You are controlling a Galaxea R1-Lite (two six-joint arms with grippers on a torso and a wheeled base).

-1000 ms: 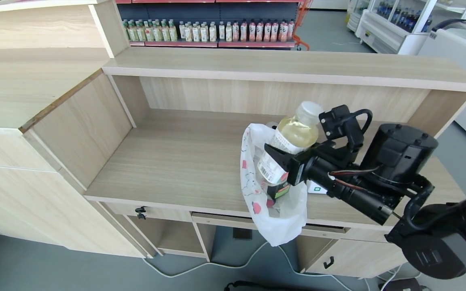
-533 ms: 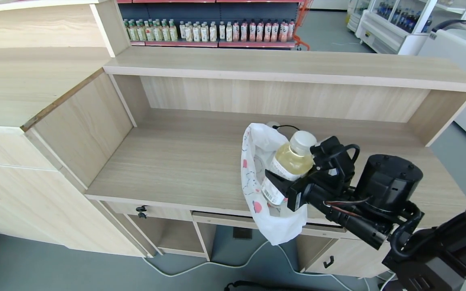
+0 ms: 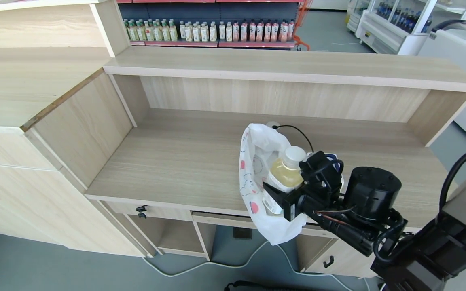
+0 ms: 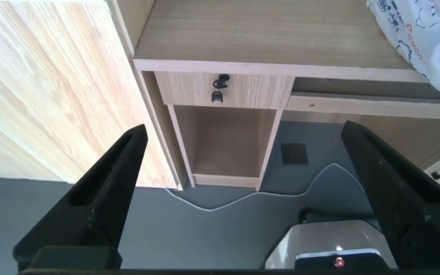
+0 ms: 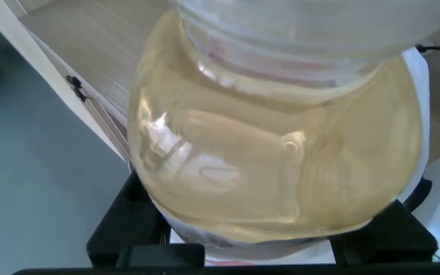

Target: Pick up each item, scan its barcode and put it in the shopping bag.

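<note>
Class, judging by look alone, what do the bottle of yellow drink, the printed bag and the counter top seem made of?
Bottle of yellow drink: clear glossy plastic, likely; liquid shows through, with highlights. Printed white bag: thin plastic film; it crumples and sags. Counter top: pale wood-grain, matte, probably laminate.

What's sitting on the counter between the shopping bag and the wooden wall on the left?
Nothing. In the head view, the stretch of counter between the shopping bag and the side wall is bare wood.
</note>
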